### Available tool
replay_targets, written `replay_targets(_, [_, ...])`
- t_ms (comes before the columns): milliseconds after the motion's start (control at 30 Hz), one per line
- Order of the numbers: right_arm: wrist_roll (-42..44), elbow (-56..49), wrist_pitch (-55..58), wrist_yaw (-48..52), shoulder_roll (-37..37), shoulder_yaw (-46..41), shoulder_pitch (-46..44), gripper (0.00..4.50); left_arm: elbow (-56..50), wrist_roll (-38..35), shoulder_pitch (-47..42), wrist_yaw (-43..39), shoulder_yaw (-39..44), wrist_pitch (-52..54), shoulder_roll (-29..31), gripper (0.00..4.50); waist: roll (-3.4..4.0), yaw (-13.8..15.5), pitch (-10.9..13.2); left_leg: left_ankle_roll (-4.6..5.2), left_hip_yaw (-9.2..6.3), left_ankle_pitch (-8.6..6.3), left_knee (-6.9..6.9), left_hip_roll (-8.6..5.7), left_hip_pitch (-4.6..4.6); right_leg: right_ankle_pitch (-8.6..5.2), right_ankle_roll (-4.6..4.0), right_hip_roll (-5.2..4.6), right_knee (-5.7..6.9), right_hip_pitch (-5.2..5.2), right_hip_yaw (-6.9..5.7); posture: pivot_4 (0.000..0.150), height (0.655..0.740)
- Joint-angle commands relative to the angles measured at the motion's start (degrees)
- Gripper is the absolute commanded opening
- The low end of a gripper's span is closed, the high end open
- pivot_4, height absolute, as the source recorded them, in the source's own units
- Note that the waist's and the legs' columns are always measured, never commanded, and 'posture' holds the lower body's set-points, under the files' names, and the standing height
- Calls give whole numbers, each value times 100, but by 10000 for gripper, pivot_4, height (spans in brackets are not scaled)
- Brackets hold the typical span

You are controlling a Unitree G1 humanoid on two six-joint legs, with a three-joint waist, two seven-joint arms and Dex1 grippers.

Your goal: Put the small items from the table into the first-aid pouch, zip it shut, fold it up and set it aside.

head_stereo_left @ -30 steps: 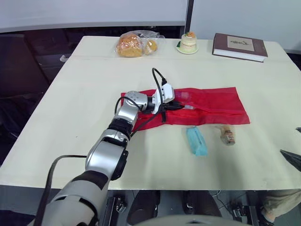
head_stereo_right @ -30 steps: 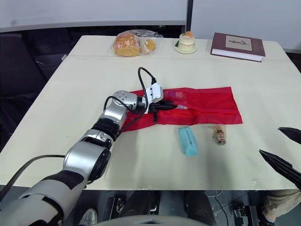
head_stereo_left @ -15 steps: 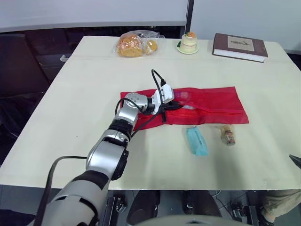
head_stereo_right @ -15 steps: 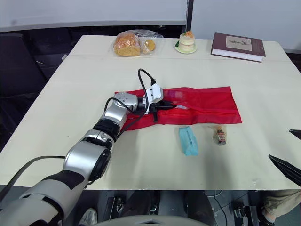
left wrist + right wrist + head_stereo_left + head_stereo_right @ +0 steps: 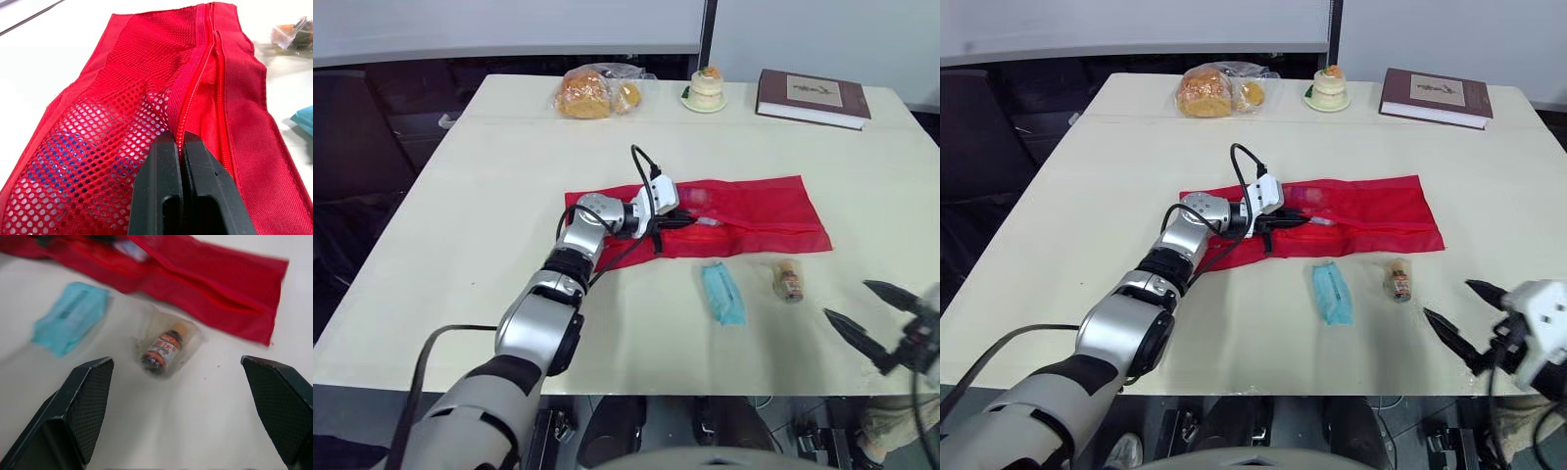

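The red first-aid pouch (image 5: 744,215) lies flat mid-table, its zipper open. My left gripper (image 5: 690,220) is shut on the pouch's zipper edge; in the left wrist view the fingers (image 5: 161,196) pinch the zipper (image 5: 195,83) itself. Something blue shows through the mesh (image 5: 73,152). In front of the pouch lie a light blue packet (image 5: 722,292) and a small brown bottle in a clear bag (image 5: 788,281). My right gripper (image 5: 847,299) hovers open just right of and nearer than the bottle (image 5: 164,350), which lies ahead between its fingers (image 5: 83,401).
Along the far edge of the table stand a bag of bread (image 5: 592,91), a small cake on a plate (image 5: 705,88) and a dark red book (image 5: 813,96). A black cable (image 5: 641,162) loops over the left wrist. The near table edge (image 5: 705,387) is close to the right gripper.
My right gripper has moved lower at the right side, fingers open. The left gripper keeps its hold on the pouch and has not moved.
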Motion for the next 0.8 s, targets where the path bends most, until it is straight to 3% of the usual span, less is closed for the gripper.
replay_targets(33, [-195,93,419,-599,97,408,-314,44469,-390,-105,81,-70,42,52,-35,0,0,0,0,0,0,0,0,0,-1,0,0,0,1,-1,0,1500,7289])
replay_targets(333, [-125,207,1013,-1641,1071,1208,-965,44469,-667,-133,185,-87,58,238,-30,0,0,-4,-2,0,-5,0,2,0,1,0,-1,5,7,0,-2,1500,7289])
replay_targets(500, [-417,391,922,-1821,1151,1512,-1175,44469,-692,-141,186,-90,49,263,-69,0,1,-6,-2,1,-2,0,2,-3,1,0,0,5,8,0,0,1500,7289])
replay_targets(533, [-457,404,902,-1820,1127,1542,-1180,38565,-689,-139,179,-91,48,264,-73,0,1,-1,-2,1,-2,0,3,-5,1,0,0,5,7,0,1,1500,7289])
replay_targets(567, [-478,417,877,-1821,1133,1551,-1193,36031,-680,-138,170,-93,49,260,-76,0,1,-3,-2,1,-3,0,3,-7,1,0,0,4,8,0,0,1500,7289])
replay_targets(600, [-485,423,865,-1826,1150,1543,-1207,29227,-675,-137,162,-93,51,261,-78,0,1,-7,-2,1,-4,0,3,-7,1,0,0,5,8,0,0,1500,7289])
replay_targets(667, [-513,431,817,-1835,1149,1527,-1242,23890,-660,-136,145,-97,54,256,-81,0,1,-10,-2,1,-5,0,3,-6,1,0,0,6,10,0,-1,1500,7289])
replay_targets(767, [-590,425,768,-1812,1077,1528,-1250,10543,-661,-134,146,-108,52,249,-82,0,1,-8,-2,1,-5,0,3,-6,2,0,0,6,11,0,0,1500,7289])
replay_targets(800, [-628,418,734,-1790,1047,1535,-1248,8400,-669,-134,153,-113,50,248,-80,0,1,-8,-2,1,-5,0,3,-6,2,0,0,6,11,0,0,1500,7289])
